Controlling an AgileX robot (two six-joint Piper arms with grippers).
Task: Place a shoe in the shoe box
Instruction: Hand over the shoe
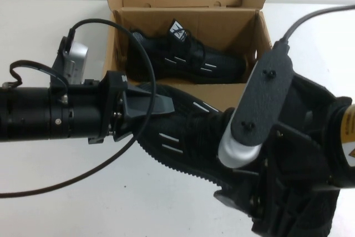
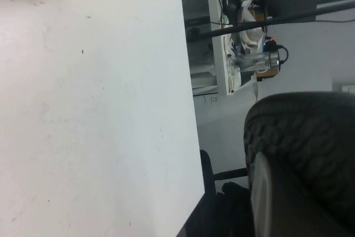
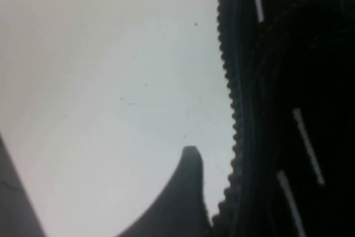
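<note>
**Shoe held in front of the box, its twin already inside**

The shoe (image 1: 183, 131), black knit with short white dashes and a ridged sole, sits just in front of the shoe box (image 1: 188, 4), between the two arms; its toe end is clamped in the left claw (image 1: 158, 104), which reaches in from the robot's left; the left wrist view shows the ridged sole (image 2: 302, 137) pressed against one finger (image 2: 288, 203); the right claw (image 3: 191, 192) is at the shoe's other end, one finger beside the sole's toothed edge, and it is open; a second shoe (image 1: 188, 54) lies inside the open brown box, white tongue tag up; the box stands on the white surface (image 1: 55, 203), lid flap up.
</note>
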